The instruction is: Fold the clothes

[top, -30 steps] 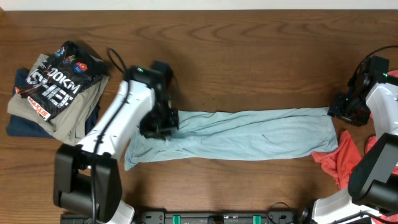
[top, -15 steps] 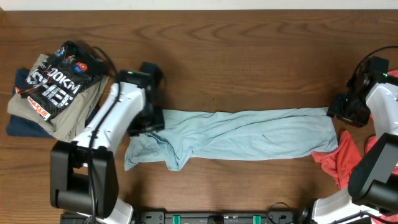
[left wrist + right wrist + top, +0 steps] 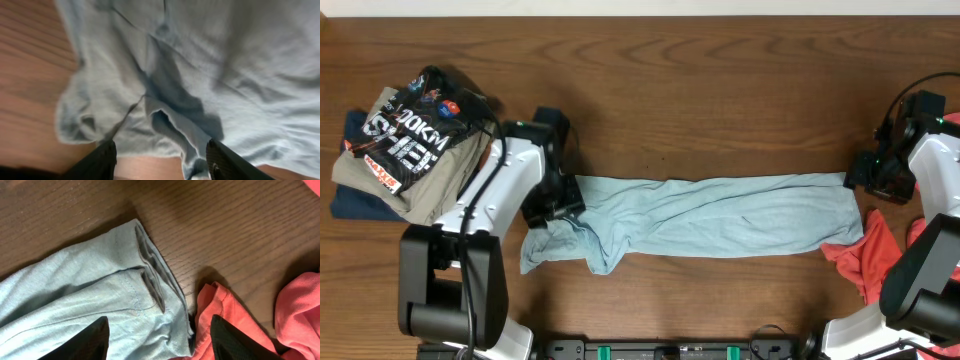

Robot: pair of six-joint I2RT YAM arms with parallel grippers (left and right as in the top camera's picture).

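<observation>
The left gripper and right gripper are open, empty; the pale blue-grey fabric T-shirt may fold crooked from its bunched lower-left end.

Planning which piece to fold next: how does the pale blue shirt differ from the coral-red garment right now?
The pale blue shirt lies stretched in a long band across the table; the coral-red garment is bunched in a heap at the right edge. The blue shirt shows almost whole; the red garment is partly hidden by the right arm. Both are plain, unprinted fabric, touching at the shirt's right end.
</observation>
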